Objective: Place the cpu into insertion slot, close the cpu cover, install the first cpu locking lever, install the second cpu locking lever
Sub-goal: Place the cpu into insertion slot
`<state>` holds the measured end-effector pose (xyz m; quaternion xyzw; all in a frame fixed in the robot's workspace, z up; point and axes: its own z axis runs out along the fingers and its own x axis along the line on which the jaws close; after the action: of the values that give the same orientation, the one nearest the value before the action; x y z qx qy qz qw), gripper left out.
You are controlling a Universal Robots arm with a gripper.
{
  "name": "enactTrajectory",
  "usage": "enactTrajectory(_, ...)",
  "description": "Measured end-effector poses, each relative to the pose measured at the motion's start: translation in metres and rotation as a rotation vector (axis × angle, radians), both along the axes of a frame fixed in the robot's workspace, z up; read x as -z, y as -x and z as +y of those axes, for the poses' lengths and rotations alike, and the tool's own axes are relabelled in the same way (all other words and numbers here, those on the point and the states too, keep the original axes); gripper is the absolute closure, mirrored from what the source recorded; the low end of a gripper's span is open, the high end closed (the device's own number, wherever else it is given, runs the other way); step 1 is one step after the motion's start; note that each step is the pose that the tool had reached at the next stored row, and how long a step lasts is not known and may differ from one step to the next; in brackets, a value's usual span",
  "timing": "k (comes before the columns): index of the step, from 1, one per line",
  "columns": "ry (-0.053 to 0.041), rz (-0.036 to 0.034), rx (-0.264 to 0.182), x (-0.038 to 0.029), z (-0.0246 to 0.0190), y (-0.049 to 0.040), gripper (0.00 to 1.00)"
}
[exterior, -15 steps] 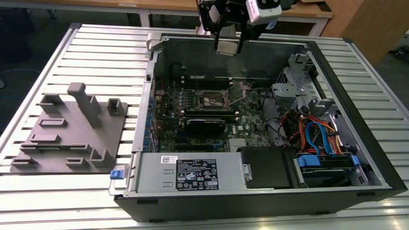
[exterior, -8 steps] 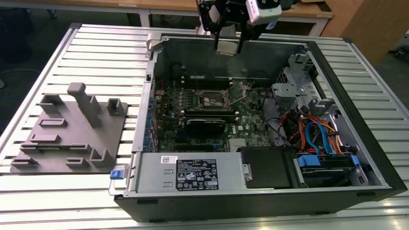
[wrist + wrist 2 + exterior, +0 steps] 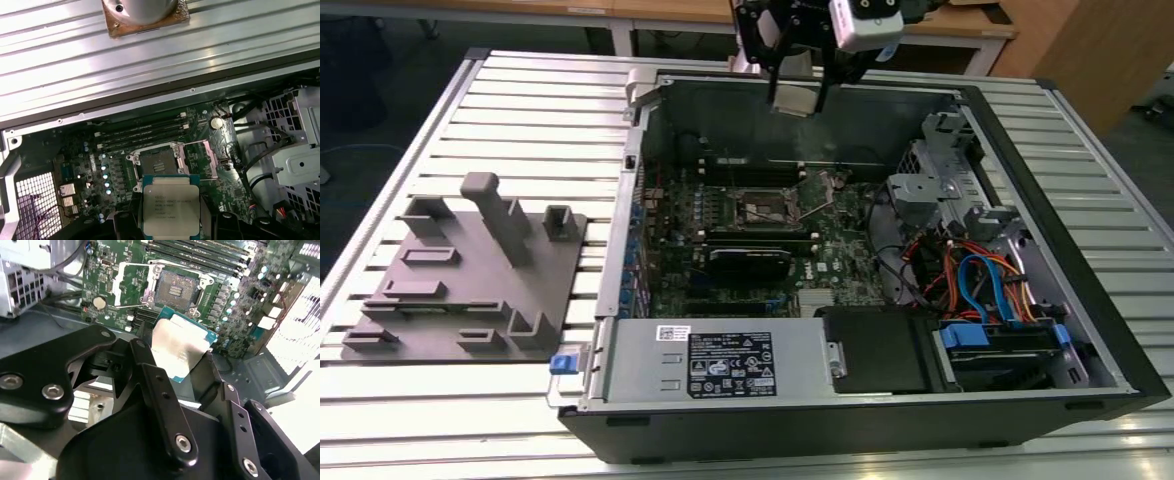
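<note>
Chip: small flat silver-grey square cpu (image 3: 171, 206), held.
Gripper: black metal gripper (image 3: 797, 95), exterior view's top centre, fingers clamped on cpu.
Socket: silver-rimmed square insertion slot (image 3: 155, 163), uncovered.

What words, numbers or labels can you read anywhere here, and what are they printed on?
Black label on the grey power supply box: white print and symbols, too small to read.
White sticker just above that label: too small to read.
Metal top of the cpu, in the first wrist view: faint lines of print, too blurred to read.
No text can be quoted.
</note>
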<state>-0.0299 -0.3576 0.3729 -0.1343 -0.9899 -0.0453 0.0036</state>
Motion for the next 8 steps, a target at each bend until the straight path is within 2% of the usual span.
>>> enactTrajectory(4, 0.0000, 0.0000, 0.070, 0.0002, 0.0000, 0.0000, 0.46)
enactTrajectory(8, -0.0001, 0.0000, 0.079, 0.0002, 0.0000, 0.0000, 0.46)
